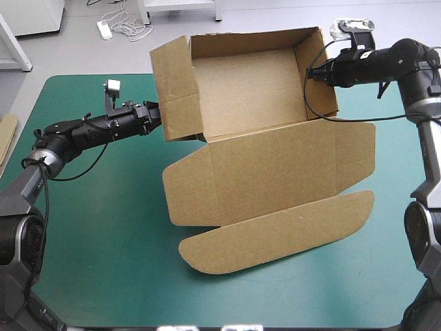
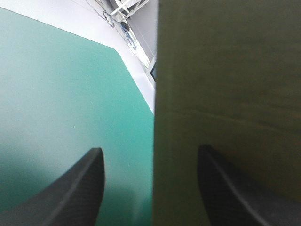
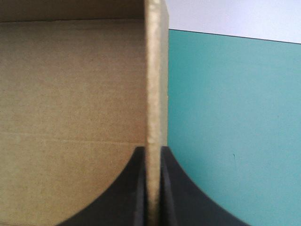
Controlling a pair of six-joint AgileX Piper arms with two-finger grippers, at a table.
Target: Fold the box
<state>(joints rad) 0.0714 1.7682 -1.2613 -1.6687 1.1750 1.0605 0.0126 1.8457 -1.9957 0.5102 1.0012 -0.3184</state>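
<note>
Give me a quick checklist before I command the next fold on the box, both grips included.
1. Right gripper holding the right wall of the box: ok, shut on the board.
2. Left gripper holding the left wall: not ok, its fingers are open, both on the wall's outer side.
3. Tray walls raised: ok.
4. Left wall tucked in: not yet.
5. Lid open and out of the way: ok, spread on the teal-green cover.
</note>
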